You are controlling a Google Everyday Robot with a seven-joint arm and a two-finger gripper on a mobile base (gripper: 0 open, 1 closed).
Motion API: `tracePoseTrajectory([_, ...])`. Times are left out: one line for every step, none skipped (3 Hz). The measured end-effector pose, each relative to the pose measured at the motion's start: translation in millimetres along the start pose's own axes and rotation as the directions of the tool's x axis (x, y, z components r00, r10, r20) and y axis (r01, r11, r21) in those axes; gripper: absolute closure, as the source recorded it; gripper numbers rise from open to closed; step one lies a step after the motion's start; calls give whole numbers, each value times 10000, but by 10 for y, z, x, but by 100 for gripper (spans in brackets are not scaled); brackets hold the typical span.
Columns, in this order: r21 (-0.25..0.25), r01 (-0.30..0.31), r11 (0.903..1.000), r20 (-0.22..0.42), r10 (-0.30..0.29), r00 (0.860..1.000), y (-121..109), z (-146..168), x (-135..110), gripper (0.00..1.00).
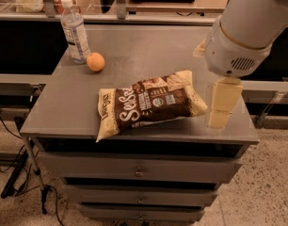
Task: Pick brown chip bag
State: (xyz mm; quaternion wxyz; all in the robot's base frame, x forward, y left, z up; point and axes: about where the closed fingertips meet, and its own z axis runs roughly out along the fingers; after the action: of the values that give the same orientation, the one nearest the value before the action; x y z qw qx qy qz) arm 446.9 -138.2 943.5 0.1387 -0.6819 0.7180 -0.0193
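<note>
The brown chip bag [148, 104] lies flat near the front of the grey cabinet top [134, 51]. It has a dark brown middle with white script lettering and pale yellow ends. Its long side runs left to right, tilted up to the right. My gripper [222, 105] hangs from the big white arm [250, 27] at the right. It is just to the right of the bag's right end, above the cabinet's right front part, and is apart from the bag.
An orange fruit [95, 61] and a clear water bottle [74, 30] stand at the back left of the top. Drawers [137, 172] are below. A counter with glass [101, 4] runs behind. Cables and a stand leg [21, 173] are on the floor at left.
</note>
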Motion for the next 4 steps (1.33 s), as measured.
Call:
tracePoseTrajectory([122, 312, 9994, -166, -310, 9994, -153, 252, -183, 0])
tracePoseTrajectory([141, 391, 9991, -161, -389, 9991, -324, 464, -298, 0])
tracePoseTrajectory([-79, 307, 9995, -1, -307, 9995, -392, 669, -372, 0])
tracePoseTrajectory([-408, 216, 9989, 131, -210, 9997, -381, 858, -401, 18])
